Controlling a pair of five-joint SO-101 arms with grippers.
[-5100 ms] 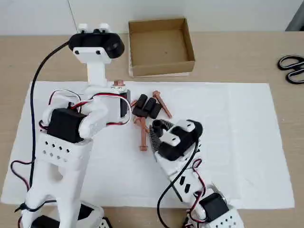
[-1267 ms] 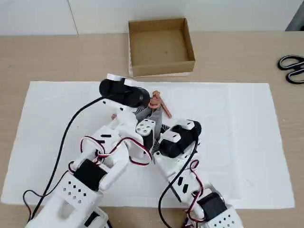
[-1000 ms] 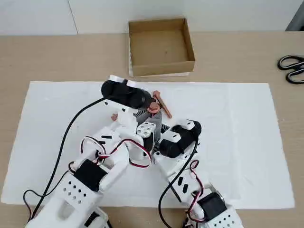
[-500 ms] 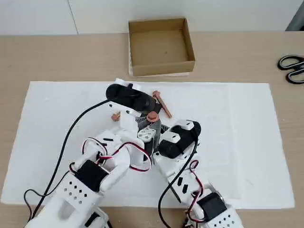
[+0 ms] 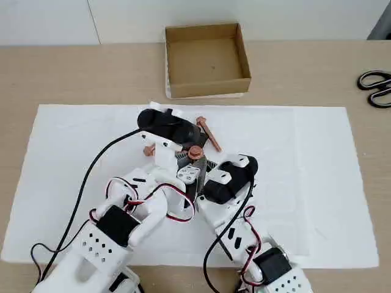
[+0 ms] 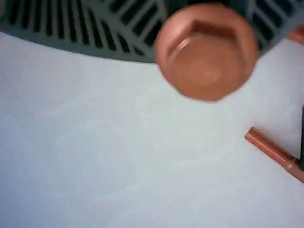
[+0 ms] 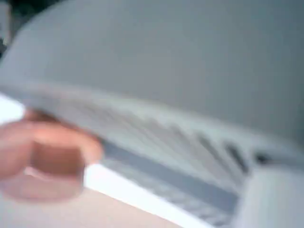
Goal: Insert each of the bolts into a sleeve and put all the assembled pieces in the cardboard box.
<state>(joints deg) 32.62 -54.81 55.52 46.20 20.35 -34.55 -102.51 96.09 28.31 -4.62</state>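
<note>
In the high view my left gripper [image 5: 193, 157] is at the middle of the white sheet [image 5: 317, 183], shut on a copper bolt [image 5: 195, 151] whose head points up. Close up in the left wrist view, that bolt's round head [image 6: 206, 52] lies against a ribbed grey finger [image 6: 85, 28]. My right gripper [image 5: 202, 170] sits right beside it, almost touching; its fingers are hidden. A blurred copper bolt head [image 7: 47, 156] shows in the right wrist view. The left arm's black motor [image 5: 168, 125] covers the spot behind the grippers. The cardboard box [image 5: 241, 58] stands at the back.
A loose bolt [image 5: 209, 133] lies just behind the grippers, and another bolt's head [image 5: 148, 150] pokes out beside the left arm. One more bolt shaft [image 6: 275, 154] lies on the sheet. Scissors [image 5: 376, 85] rest at the far right edge of the table.
My left arm has swung in from the left with the bolt. Over the last second it carried it toward the front, up against the right gripper. The right arm has barely moved.
</note>
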